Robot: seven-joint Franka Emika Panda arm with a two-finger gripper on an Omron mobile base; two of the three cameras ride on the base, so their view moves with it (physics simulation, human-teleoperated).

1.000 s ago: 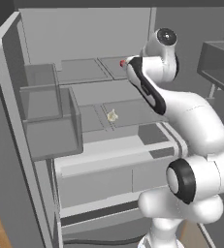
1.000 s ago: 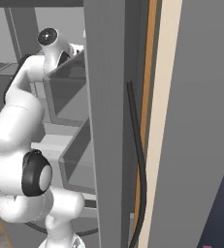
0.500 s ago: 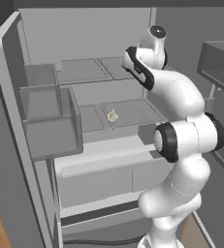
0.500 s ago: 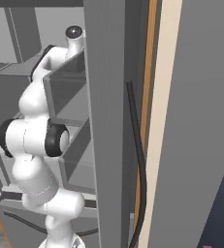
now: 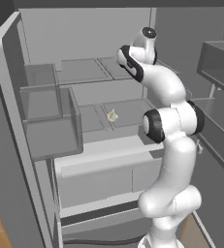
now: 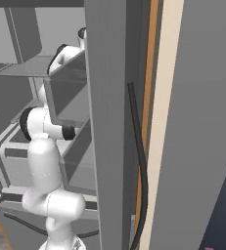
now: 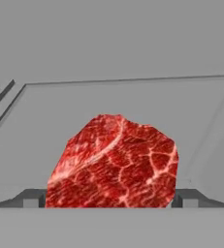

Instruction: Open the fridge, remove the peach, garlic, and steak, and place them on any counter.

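The steak (image 7: 114, 162) lies between the gripper's (image 7: 111, 199) spread fingertips (image 7: 32, 198), at 12 o'clock (red, marbled), on the fridge (image 5: 84, 72) shelf; grip uncertain.

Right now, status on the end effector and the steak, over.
End effector open, fingertips either side of steak, not closed on it. Steak lies on upper fridge shelf. Garlic waits on the shelf below. Nothing blocking the grasp.

Beige wall panel (image 6: 167, 122) beside black cable (image 6: 143, 166).
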